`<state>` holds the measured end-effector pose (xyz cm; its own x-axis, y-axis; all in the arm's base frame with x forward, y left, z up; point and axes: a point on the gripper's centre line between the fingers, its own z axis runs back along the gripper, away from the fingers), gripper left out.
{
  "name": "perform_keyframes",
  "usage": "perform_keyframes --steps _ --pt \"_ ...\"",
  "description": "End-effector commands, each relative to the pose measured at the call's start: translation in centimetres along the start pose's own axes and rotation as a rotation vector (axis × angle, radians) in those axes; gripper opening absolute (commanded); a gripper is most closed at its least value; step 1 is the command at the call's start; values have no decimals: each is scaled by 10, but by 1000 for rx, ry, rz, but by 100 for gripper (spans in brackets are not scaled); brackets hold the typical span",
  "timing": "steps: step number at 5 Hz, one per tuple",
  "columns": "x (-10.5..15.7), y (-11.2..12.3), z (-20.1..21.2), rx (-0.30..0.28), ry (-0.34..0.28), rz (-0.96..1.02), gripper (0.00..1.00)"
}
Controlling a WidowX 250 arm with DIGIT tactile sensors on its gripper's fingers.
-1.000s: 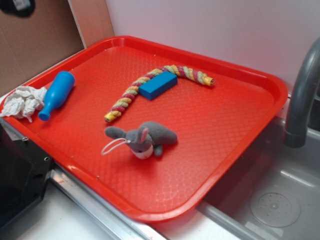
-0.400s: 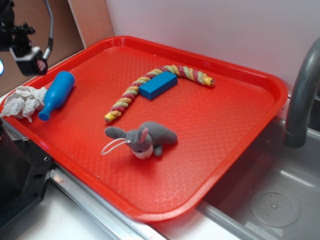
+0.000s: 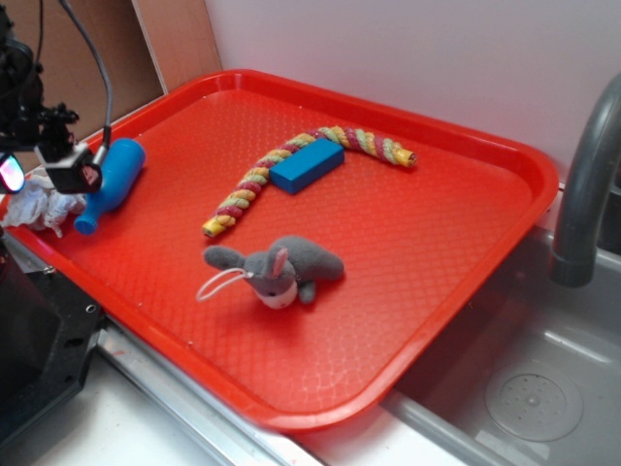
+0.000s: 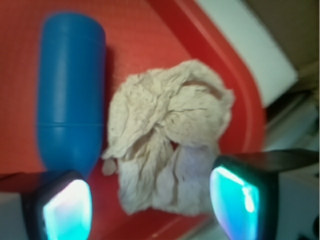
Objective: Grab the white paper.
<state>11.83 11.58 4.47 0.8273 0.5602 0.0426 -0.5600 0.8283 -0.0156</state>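
With the tool (image 4: 150, 200) hanging open over the white paper (image 4: 167, 150) at the tray's rim (image 4: 245, 95), one finger is risking catching the touching blue bottle (image 4: 70, 90).

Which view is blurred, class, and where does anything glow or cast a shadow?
Wrist view: soft all over, paper and bottle smeared, finger pads glowing cyan. Exterior view: sharp across the tray, the plush toy casting a faint shadow.

Crumpled white paper (image 4: 167, 142), wrinkled wad, lying on the red tray's edge, just beside a blue bottle
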Motion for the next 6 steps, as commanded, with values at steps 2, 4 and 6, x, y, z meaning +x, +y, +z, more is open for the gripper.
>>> perform_keyframes --steps 2,4,6 --pt "4 0 -30 51 80 -119 100" --pt "4 -22 -38 99 85 -213 100" --pt "-34 -3 -33 78 82 -215 0"
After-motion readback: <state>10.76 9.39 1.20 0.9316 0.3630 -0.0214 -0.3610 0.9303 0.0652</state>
